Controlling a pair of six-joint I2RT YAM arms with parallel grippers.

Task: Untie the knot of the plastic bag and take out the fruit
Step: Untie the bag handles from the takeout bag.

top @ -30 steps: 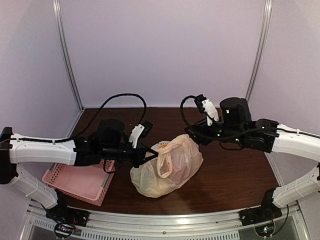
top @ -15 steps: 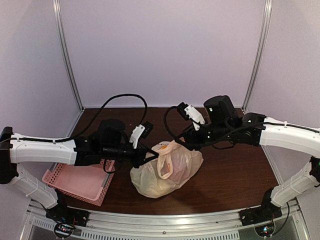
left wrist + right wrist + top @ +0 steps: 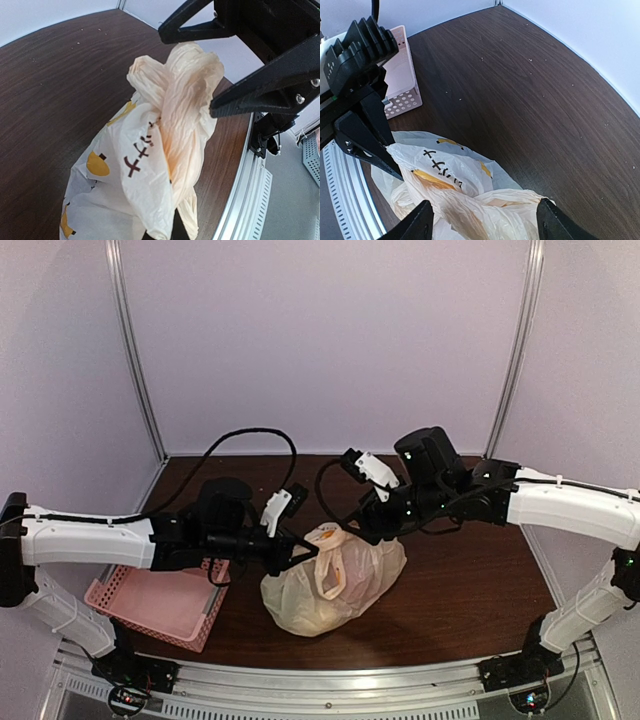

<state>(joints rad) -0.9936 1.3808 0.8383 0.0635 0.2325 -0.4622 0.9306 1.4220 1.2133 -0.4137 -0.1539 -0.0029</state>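
A pink perforated basket [image 3: 150, 605] lies left of the plastic bag [image 3: 335, 585], near it but apart. The bag slumps on the dark bench [image 3: 470, 590], pale peach and crinkled, with yellow-orange and black marks. The knot [image 3: 172, 85] rises from its top as a twisted tail. At the bag's left side, the left gripper [image 3: 305, 555] has its jaws closed on the bag's plastic. Above the bag, the right gripper [image 3: 484, 214] holds its jaws wide, one on each side of the knot.

A dark brown wood-grain tabletop [image 3: 470, 590] sat inside pale lilac matte walls [image 3: 320, 340], slim silver metal posts [image 3: 135, 350] rising at the back corners, a ribbed aluminium rail [image 3: 330, 681] along its near edge
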